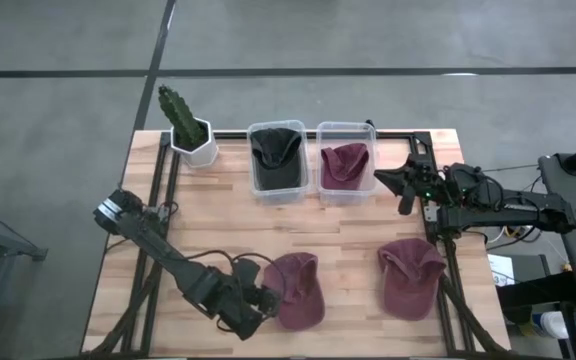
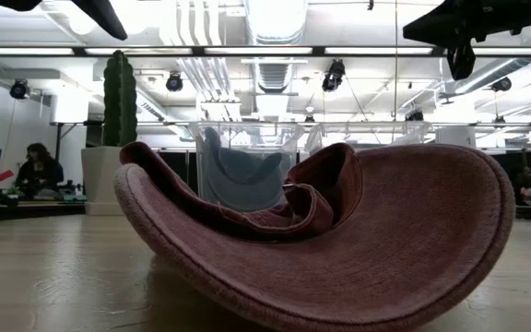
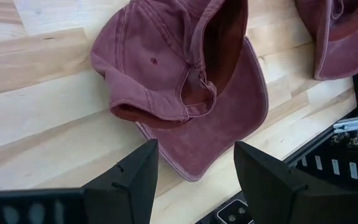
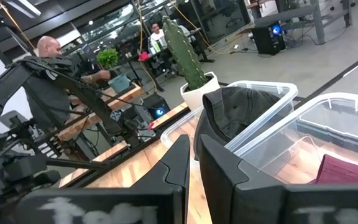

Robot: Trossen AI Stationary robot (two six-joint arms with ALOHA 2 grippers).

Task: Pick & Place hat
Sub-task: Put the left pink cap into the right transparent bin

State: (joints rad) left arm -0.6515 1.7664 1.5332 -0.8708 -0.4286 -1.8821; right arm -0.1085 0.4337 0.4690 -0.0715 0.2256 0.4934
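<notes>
Your left gripper [image 1: 260,305] sits low at the table's seven o'clock, arm stretched diagonally from the left edge, fingers [image 3: 129,180] spread wide and empty just beside a maroon hat [image 1: 296,290] lying at six o'clock. Your right gripper [image 1: 386,178] hovers at two o'clock, fingers nearly closed and empty, just beside the bin [image 1: 346,165] holding another maroon hat.

A: What does the left wrist view record?

B: A maroon cap [image 3: 185,93] lying upturned on the wooden tabletop [image 3: 36,106], brim toward the left gripper [image 3: 194,180].

A: Gripper condition?

B: Fingers [image 3: 132,180] spread, above the brim, not touching it.

A: Anything else?

B: A second maroon cap [image 3: 340,31], partly cropped, near the table's edge frame [image 3: 353,124].
</notes>
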